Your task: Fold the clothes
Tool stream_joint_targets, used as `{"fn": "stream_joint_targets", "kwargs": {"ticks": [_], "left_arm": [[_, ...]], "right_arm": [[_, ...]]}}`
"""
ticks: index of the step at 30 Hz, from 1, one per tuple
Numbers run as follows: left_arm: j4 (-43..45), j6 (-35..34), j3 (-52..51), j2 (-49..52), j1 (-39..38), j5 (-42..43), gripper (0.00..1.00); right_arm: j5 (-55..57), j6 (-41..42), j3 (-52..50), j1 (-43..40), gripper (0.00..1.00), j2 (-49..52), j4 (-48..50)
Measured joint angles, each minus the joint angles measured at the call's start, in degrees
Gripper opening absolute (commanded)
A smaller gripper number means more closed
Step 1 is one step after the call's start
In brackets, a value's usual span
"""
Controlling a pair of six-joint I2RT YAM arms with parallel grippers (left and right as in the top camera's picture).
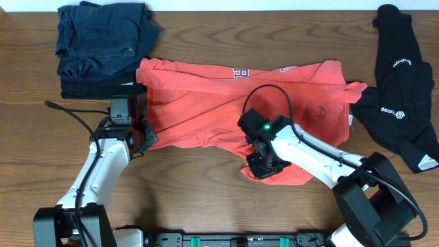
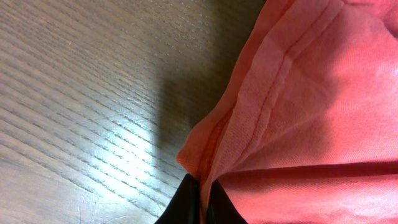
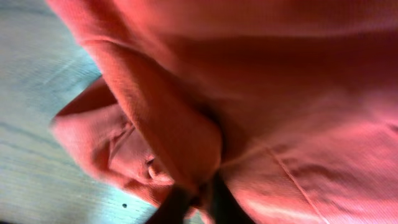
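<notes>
Wooden table (image 1: 206,206): grasp step, left gripper (image 1: 144,134) clenched and right gripper (image 1: 263,163) closing on coral T-shirt (image 1: 206,103) edges; next probably lift together

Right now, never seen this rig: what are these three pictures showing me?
These are two robot arms at a table, each ending in a two-finger gripper. The wide picture comes from a fixed camera above the table. The two close-ups come from a camera on each wrist, looking along its own fingers. On the wood lie a coral-red T-shirt, spread out, a black garment with white logos at the right, and a pile of dark blue clothes at the overhead picture's top left. The left gripper is shut on the T-shirt's side edge. The right gripper is closing on bunched fabric at its lower edge.
</notes>
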Motion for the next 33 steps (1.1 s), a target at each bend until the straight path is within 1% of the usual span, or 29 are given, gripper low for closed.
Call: {"fn": "stream_joint_targets", "kwargs": {"ticks": [6,9,12,14,16,21,23,27,28,31,33], "left_arm": [[-0.1,0.0,0.0,0.0,0.1,0.0,0.06],[-0.4,0.0,0.0,0.0,0.5,0.0,0.06],[-0.9,0.0,0.0,0.0,1.4,0.0,0.06],[-1.3,0.0,0.0,0.0,1.9,0.0,0.06],[-1.5,0.0,0.0,0.0,2.3,0.0,0.06],[-1.5,0.0,0.0,0.0,2.3,0.0,0.06],[-1.5,0.0,0.0,0.0,2.3,0.0,0.06],[-1.5,0.0,0.0,0.0,2.3,0.0,0.06],[-1.5,0.0,0.0,0.0,2.3,0.0,0.06],[-1.5,0.0,0.0,0.0,2.3,0.0,0.06],[-1.5,0.0,0.0,0.0,2.3,0.0,0.05]], "right_arm": [[0.8,1.6,1.2,-2.6,0.01,-0.2,-5.8],[1.0,0.4,4.8,-5.4,0.01,-1.6,-10.5],[1.0,-2.3,10.0,-8.6,0.01,-3.9,-12.2],[1.0,-4.4,13.1,-10.6,0.01,-5.0,-10.7],[1.0,-6.8,14.4,-12.5,0.01,-5.5,-6.1],[1.2,-11.1,14.7,-14.3,0.01,-3.4,1.3],[1.2,-12.4,14.7,-14.4,0.09,-1.1,4.2],[2.3,-14.3,14.6,-15.3,0.29,4.1,9.8],[2.7,-14.4,14.6,-15.8,0.30,4.8,10.9],[2.6,-14.8,14.7,-18.3,0.24,5.6,13.6],[2.2,-14.8,15.8,-20.8,0.21,5.6,14.4]]}}
